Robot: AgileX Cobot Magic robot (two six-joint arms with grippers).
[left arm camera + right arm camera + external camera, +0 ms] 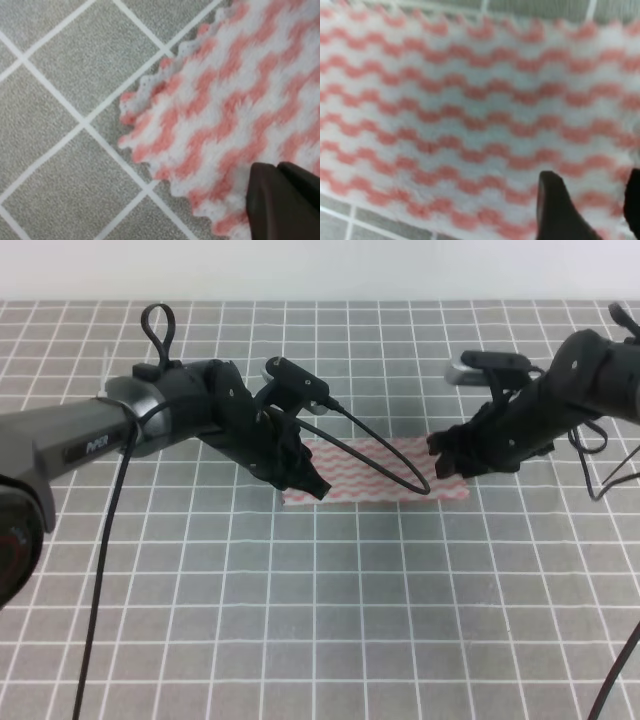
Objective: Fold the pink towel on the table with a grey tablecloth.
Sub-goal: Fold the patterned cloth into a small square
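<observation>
1. Black fingers of my left gripper (308,483) sit on the pink towel's (385,472) left end; I cannot tell whether they pinch.
2. My right gripper (447,462) stands spread over the towel's right end.
3. Zigzag edges lie flat on the grey tablecloth (330,620), with bare grid around the towel on every side.

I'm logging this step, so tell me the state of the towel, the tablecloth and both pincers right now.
Towel: flat on the table, one narrow strip; whether folded, cannot tell.
Tablecloth: spread smooth.
Left pincer: low over the towel's left end, open or shut unclear.
Right pincer: at the towel's right end, fingers apart over the cloth.
</observation>
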